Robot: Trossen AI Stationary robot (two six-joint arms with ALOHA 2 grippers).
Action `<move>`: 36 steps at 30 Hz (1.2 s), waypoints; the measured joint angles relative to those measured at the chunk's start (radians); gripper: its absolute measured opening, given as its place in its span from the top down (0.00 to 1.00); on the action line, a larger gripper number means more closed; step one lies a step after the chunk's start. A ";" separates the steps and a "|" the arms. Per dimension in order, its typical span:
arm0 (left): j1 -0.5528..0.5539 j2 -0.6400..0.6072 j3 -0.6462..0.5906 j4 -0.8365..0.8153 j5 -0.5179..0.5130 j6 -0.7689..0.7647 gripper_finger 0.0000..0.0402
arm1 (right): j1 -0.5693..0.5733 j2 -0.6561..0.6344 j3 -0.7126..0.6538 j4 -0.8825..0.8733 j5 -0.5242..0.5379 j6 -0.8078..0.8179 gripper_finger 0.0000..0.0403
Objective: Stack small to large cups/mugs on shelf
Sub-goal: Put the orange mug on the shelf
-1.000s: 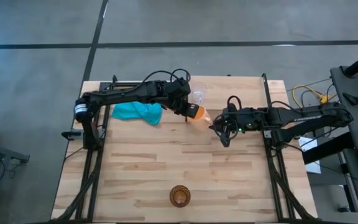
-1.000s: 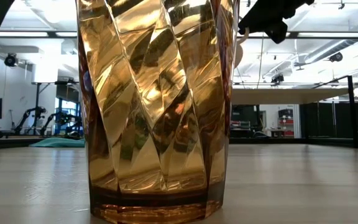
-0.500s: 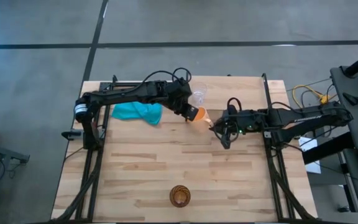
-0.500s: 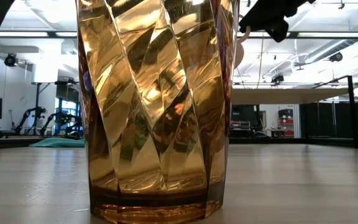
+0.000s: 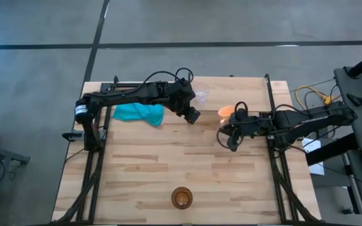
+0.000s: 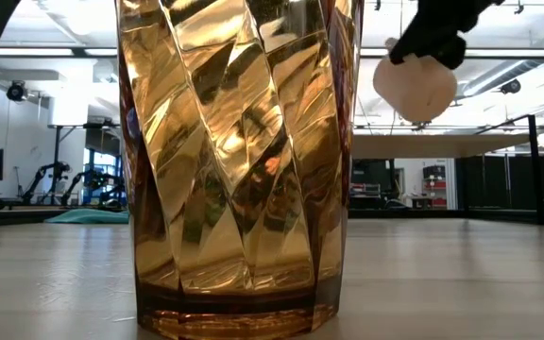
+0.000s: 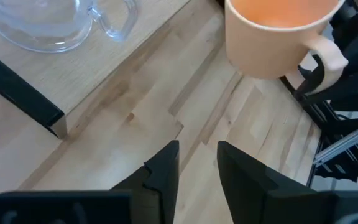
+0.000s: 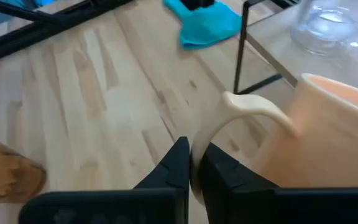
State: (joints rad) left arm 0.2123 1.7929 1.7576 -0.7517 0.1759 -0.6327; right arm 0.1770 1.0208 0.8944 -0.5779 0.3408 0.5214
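The orange mug (image 5: 225,112) is lifted above the table's far middle, in my right gripper (image 5: 230,123); the low view shows its pale underside (image 6: 416,87) in the air. My left gripper (image 5: 193,116) is open and holds nothing, just left of the mug (image 7: 272,37). The clear glass cup (image 5: 201,95) stands by its base on the light-wood shelf (image 7: 104,68). The amber glass cup (image 5: 181,198) stands on the table near its near edge and fills the low view (image 6: 239,161). My right gripper (image 8: 194,163) pinches the loop of the mug's handle (image 8: 211,134) between its two fingers. The fingers reach in slanting downward from the table's right side. The mug's body (image 8: 334,137) sits beyond the fingertips, lifted clear of the table, with its mouth facing up.
A teal cloth (image 5: 140,113) lies on the table's far left part, beside the left arm. The shelf's black posts (image 8: 243,46) stand close to the mug. The wide plank tabletop (image 5: 168,157) stretches between the arms and the amber cup.
The mug has passed from my left gripper to my right gripper. The right gripper has carried it toward the table's right edge, away from the left gripper, which has let go and stayed roughly in place. In the low view the mug has swung rightward, still in the air.
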 joint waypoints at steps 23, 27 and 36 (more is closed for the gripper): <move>0.039 -0.009 0.000 0.011 -0.003 0.255 0.76 | -0.003 -0.049 0.001 0.178 0.255 -0.435 0.97; 0.050 -0.021 0.000 0.010 -0.002 0.275 0.76 | -0.065 -0.049 -0.006 0.209 0.200 -0.419 0.97; 0.070 -0.133 0.000 0.010 -0.003 0.334 0.76 | -0.168 -0.051 -0.103 0.330 0.176 -0.388 0.97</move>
State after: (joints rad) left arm 0.2828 1.6595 1.7580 -0.7414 0.1732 -0.2985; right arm 0.0092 0.9703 0.7912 -0.2476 0.5163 0.1338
